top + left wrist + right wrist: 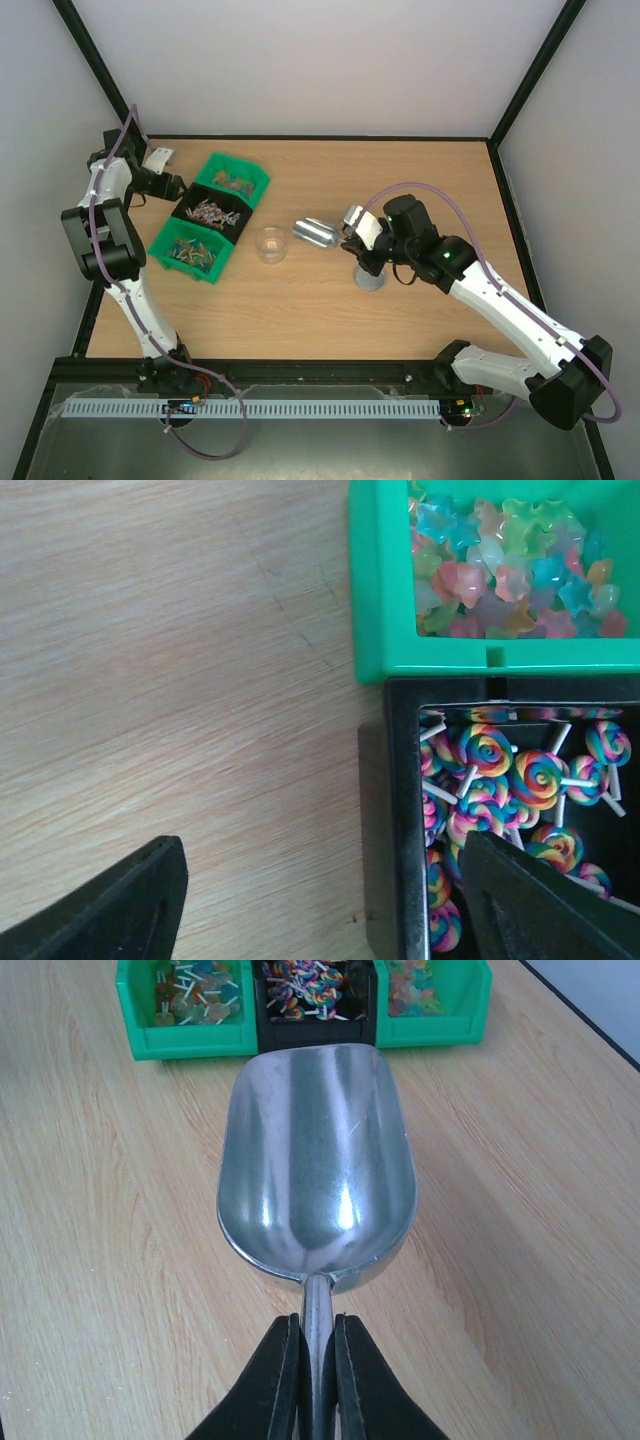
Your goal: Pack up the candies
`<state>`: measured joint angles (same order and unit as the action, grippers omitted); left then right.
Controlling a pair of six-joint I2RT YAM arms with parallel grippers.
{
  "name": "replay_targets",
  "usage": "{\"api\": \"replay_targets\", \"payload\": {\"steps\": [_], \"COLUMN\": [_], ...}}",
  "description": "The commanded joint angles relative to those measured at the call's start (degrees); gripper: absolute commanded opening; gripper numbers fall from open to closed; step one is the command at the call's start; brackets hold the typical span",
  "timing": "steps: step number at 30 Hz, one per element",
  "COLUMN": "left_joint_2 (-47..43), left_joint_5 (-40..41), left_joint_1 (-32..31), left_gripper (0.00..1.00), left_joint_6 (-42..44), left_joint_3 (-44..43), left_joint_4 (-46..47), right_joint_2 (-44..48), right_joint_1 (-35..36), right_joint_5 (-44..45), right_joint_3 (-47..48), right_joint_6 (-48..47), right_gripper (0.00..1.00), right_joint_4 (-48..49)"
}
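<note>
The candies lie in three bins at the left: pastel star candies (510, 565) in a green bin (238, 178), rainbow swirl lollipops (520, 780) in a black bin (212, 215), and more candies in a second green bin (190, 250). My left gripper (176, 186) is open and empty; in the left wrist view it (320, 910) hovers over the black bin's left wall. My right gripper (317, 1380) is shut on the handle of an empty metal scoop (315, 1170), held above the table and pointing at the bins. The scoop (315, 233) is right of a clear glass jar (270, 244).
A round silver lid (371, 281) lies on the table under the right wrist. The three bins show at the top of the right wrist view, the black bin (315, 995) in the middle. Black frame posts stand at the table's corners.
</note>
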<state>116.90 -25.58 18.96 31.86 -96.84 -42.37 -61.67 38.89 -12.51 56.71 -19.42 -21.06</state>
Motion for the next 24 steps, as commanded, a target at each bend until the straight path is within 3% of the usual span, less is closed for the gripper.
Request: {"api": "replay_targets", "payload": {"steps": [1,9,18,24], "left_joint_2": [1.2,0.8,-2.9,-6.3], "left_joint_5": [-0.6,-2.2,-3.1,-4.6], "left_joint_1": [-0.9,-4.0,-8.6,-13.1], "left_gripper": [0.74,0.47,0.3,0.29], "left_joint_6": [4.8,6.0,5.7,4.4], "left_joint_3": [-0.3,4.2,11.3,16.4], "left_joint_4": [-2.0,-1.2,1.5,3.1], "right_joint_2": [-0.5,-1.3,-0.8,-0.3], "right_joint_1": [-0.5,-0.6,-0.6,-0.6], "right_joint_5": [0.7,1.2,1.4,1.8], "right_joint_3": [1.2,2.1,2.0,1.3], "right_joint_6": [0.7,0.1,-0.2,-0.3], "right_gripper": [0.01,0.01,0.01,0.01], "right_joint_4": [1.2,1.1,0.5,0.4]}}
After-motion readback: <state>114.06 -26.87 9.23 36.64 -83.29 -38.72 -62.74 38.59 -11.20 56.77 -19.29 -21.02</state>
